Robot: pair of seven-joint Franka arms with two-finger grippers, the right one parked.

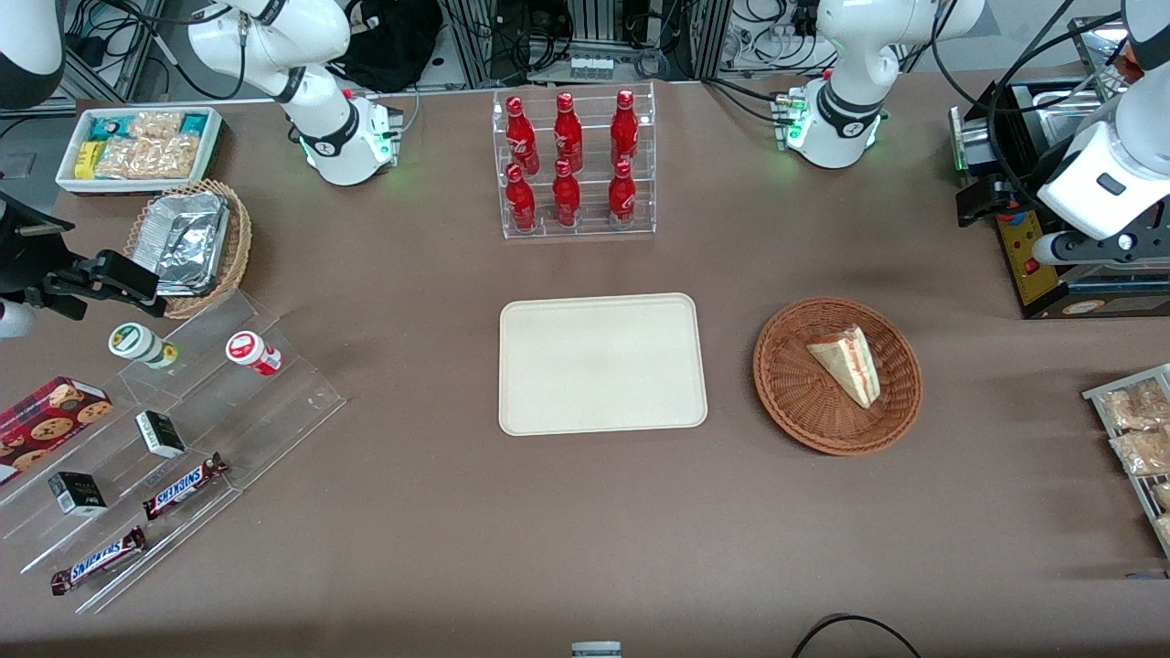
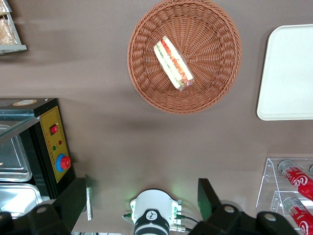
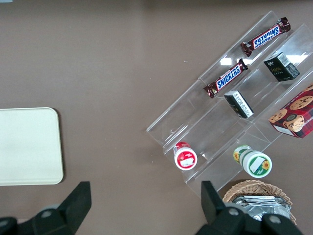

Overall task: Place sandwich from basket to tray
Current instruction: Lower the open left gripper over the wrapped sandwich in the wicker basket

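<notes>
The sandwich (image 1: 848, 364), a pale triangular wedge with red and green filling at its cut edge, lies in the round reddish-brown wicker basket (image 1: 795, 388). In the left wrist view the sandwich (image 2: 172, 62) rests near the middle of the basket (image 2: 210, 58). The cream tray (image 1: 601, 362) sits flat beside the basket, toward the parked arm's end, with nothing on it; its rounded corner shows as tray (image 2: 288, 73). My gripper (image 1: 992, 206) hangs high over the table, farther from the front camera than the basket and apart from it. It is open (image 2: 142, 198) with nothing between its fingers.
A black machine with a yellow panel (image 1: 1028, 256) stands by the gripper at the working arm's end. A clear rack of red bottles (image 1: 571, 164) stands farther back than the tray. Bagged snacks (image 1: 1133, 429) lie at the table's edge beside the basket.
</notes>
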